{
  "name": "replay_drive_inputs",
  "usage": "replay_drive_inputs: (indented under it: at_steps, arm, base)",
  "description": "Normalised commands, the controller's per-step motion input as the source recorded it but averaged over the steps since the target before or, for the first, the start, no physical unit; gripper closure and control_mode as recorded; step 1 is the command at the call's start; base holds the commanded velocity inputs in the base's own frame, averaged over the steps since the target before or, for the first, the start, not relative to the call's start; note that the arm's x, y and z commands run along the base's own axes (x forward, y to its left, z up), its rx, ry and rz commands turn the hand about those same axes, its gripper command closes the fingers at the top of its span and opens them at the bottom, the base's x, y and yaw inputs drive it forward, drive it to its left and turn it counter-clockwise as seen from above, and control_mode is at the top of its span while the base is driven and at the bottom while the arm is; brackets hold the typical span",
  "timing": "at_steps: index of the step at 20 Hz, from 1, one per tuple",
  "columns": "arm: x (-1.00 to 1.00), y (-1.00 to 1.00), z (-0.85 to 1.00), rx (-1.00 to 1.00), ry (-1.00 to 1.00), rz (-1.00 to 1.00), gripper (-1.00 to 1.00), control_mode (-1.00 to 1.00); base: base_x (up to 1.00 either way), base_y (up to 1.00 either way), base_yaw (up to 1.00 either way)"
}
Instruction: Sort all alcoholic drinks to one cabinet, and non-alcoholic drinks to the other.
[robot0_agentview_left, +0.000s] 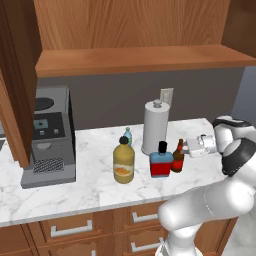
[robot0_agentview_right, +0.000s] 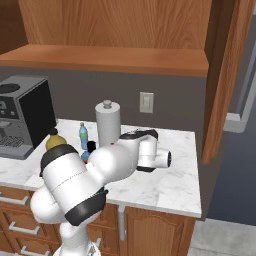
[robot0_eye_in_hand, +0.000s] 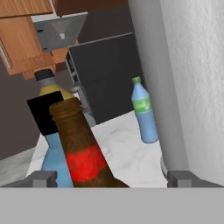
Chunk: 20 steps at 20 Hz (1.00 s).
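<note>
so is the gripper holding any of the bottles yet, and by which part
Nothing is held. The gripper is open, its fingertips on either side of the dark-brown bottle without closing on it.

No readable text anywhere.
The brown bottle (robot0_eye_in_hand: 83, 153) and the blue bottle (robot0_agentview_left: 160, 164) carry plain red labels, the juice bottle (robot0_agentview_left: 123, 162) an orange one, the small water bottle (robot0_eye_in_hand: 144, 113) a green one; none bears legible lettering.
</note>
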Motion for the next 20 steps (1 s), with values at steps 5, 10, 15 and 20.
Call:
replay_drive_inputs:
  at_steps: [5, 10, 15, 20]
  arm:
    - [0.04, 0.11, -0.01, 0.00, 0.00, 0.00, -1.00, -1.00]
    - [0.03, 0.14, 0.00, 0.00, 0.00, 0.00, -1.00, -1.00]
    - [0.02, 0.13, 0.00, 0.00, 0.00, 0.00, -1.00, -1.00]
    - [0.04, 0.16, 0.00, 0.00, 0.00, -0.01, 1.00, -1.00]
  base:
    - [0.00, 0.00, 0.00]
    - [0.00, 0.00, 0.00]
    - [0.00, 0.00, 0.00]
    - [0.00, 0.00, 0.00]
